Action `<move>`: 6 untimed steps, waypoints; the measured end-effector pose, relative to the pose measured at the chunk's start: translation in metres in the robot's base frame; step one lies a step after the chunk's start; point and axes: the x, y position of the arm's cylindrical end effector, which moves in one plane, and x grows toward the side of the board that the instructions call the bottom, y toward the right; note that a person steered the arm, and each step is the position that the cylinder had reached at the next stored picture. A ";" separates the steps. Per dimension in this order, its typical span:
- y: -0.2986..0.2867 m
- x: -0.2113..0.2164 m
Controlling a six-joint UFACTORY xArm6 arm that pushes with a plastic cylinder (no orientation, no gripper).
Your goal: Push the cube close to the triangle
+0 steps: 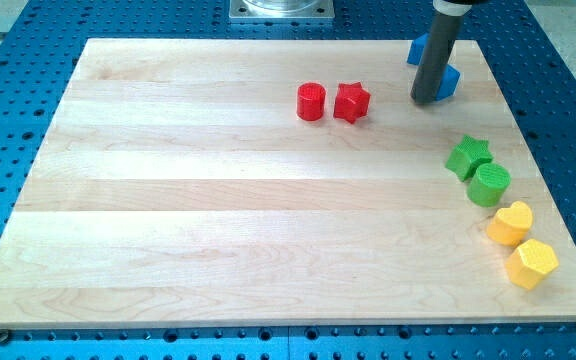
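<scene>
Camera view showed our tip (427, 100), no pincer, beside the nearer of two blue blocks (449, 83) (417, 49) near the table's (218, 200) top-right corner, seemingly nearly done.

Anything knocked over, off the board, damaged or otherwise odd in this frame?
Nothing stands out. All blocks sit flat on the wooden board. My tip is at the view's top right, against the nearer of two blue blocks it partly hides, so their shapes are unclear. The red, green and yellow blocks lie undisturbed.
</scene>
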 end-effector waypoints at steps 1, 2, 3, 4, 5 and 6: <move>-0.027 0.028; 0.011 0.008; 0.031 -0.013; 0.030 -0.037; 0.013 0.006; 0.001 0.076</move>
